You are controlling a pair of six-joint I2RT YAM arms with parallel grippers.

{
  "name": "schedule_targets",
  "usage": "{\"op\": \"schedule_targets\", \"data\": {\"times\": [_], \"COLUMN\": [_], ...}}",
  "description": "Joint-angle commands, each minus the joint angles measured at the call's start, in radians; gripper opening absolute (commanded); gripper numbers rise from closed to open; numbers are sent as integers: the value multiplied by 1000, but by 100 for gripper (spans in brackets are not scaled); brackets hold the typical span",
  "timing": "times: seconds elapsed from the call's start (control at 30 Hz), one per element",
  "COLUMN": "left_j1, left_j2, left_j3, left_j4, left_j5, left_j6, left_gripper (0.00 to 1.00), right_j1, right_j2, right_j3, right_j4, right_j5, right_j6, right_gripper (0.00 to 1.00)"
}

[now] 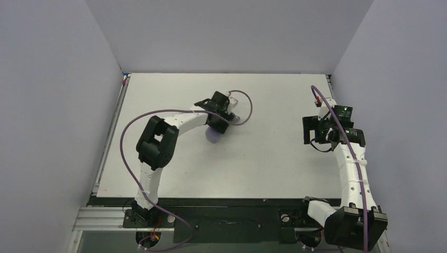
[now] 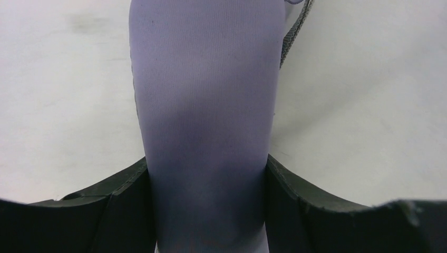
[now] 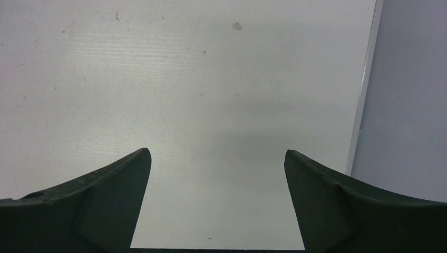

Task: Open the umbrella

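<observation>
Left claw (image 2: 206, 161) pinches lavender case (image 2: 205, 79), fingers (image 2: 126, 205) touching both its sides. Case runs ahead of claw on worktop (image 2: 369, 105), gray strip (image 2: 295, 31) at front-right. Umbrella itself not seen; cannot tell if inside case. Right claw (image 3: 217, 151) spread wide above worktop.

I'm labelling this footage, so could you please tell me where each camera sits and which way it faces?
Top external: fixed above and behind the bases, looking down on the table; both arms show, left gripper mid-table, right gripper near the right side.
Left wrist: on the left arm, looking along its fingers, which touch both sides of a lavender object.
Right wrist: on the right arm, looking past wide-open fingers at tabletop and side wall.
Shared: top and left wrist views both show the lavender object.
</observation>
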Motion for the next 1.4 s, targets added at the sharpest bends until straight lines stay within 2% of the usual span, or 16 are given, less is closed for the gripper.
{"op": "schedule_targets", "data": {"times": [0.0,0.07,0.13,0.27,0.3,0.43,0.57,0.77,0.87,0.97,1.03,1.07,1.1,1.17,1.23,1.37], "left_j1": [-157,-211,-256,-293,-286,-218,-127,-60,-14,17,46,67,77,96,98,94], "left_j2": [-20,-50,-83,-159,-174,-284,-426,-690,-749,-773,-753,-742,-722,-683,-642,-545], "left_j3": [-206,-241,-267,-323,-333,-354,-361,-601,-640,-684,-701,-708,-724,-744,-750,-732], "left_j4": [-108,-118,-139,-139,-118,-81,6,247,222,201,194,211,225,278,327,428], "left_j5": [215,280,345,369,354,343,378,262,265,313,380,437,467,535,570,610], "left_j6": [250,328,427,596,638,701,634,503,372,175,50,-30,-66,-148,-199,-290], "left_gripper": [55,58,67,88,98,97,97,97,97,99,89,79,75,57,49,42], "right_j1": [-2,-2,-2,-1,-1,20,84,220,278,340,382,395,423,458,489,542], "right_j2": [-60,-81,-98,-102,-95,-47,4,119,187,266,304,322,329,350,369,383], "right_j3": [-15,-24,-34,-38,-38,-29,-18,22,47,83,93,93,89,76,54,-1], "right_j4": [-36,-55,-68,-84,-85,-84,-42,49,102,128,145,160,170,194,217,267], "right_j5": [-40,-48,-65,-132,-141,-205,-265,-333,-364,-383,-393,-397,-405,-423,-440,-462], "right_j6": [-19,-32,-39,-43,-43,-37,-3,84,135,157,166,175,180,196,204,208], "right_gripper": [93,93,94,94,94,94,93,90,90,88,87,85,84,80,76,67]}}
